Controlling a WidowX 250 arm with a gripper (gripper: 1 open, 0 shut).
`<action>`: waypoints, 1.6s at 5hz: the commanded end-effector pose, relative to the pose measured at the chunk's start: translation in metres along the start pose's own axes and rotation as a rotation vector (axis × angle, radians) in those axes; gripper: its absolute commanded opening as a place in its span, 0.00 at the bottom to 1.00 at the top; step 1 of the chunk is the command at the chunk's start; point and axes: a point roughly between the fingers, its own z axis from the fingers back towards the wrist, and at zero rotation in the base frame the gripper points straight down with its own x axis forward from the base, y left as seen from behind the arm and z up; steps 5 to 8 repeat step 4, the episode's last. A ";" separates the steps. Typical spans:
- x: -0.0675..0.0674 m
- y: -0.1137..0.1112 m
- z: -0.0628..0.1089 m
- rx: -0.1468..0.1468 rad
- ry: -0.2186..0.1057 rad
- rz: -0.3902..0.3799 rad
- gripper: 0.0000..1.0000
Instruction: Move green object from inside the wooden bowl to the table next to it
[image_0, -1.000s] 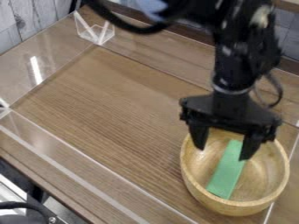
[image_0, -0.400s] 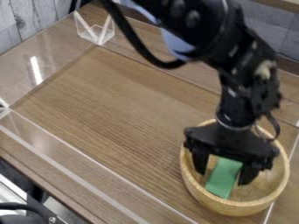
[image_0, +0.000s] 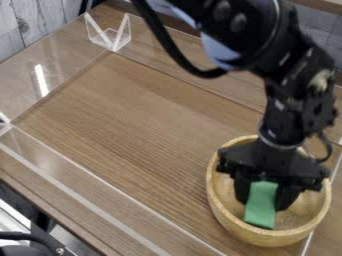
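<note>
The green object (image_0: 262, 208) lies flat inside the wooden bowl (image_0: 218, 200) at the front right of the table (image_0: 134, 120). My gripper (image_0: 266, 197) reaches straight down into the bowl. Its black fingers (image_0: 242, 190) stand one on each side of the block's upper end, close against its long edges. I cannot see whether they press on it. The arm hides the far part of the bowl and the block's top end.
Low clear acrylic walls (image_0: 47, 75) run along the table's left and front edges. A small clear stand (image_0: 107, 33) sits at the back left. Bare wood-grain surface stretches to the left of the bowl. The bowl is near the front right edge.
The gripper has dropped from above the bowl down into it. Its fingers now straddle the green block and have drawn closer together.
</note>
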 end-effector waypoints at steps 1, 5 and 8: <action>0.018 -0.008 0.045 -0.079 -0.076 -0.009 0.00; 0.090 0.057 0.073 -0.122 -0.176 0.213 0.00; 0.090 0.057 0.073 -0.122 -0.176 0.213 0.00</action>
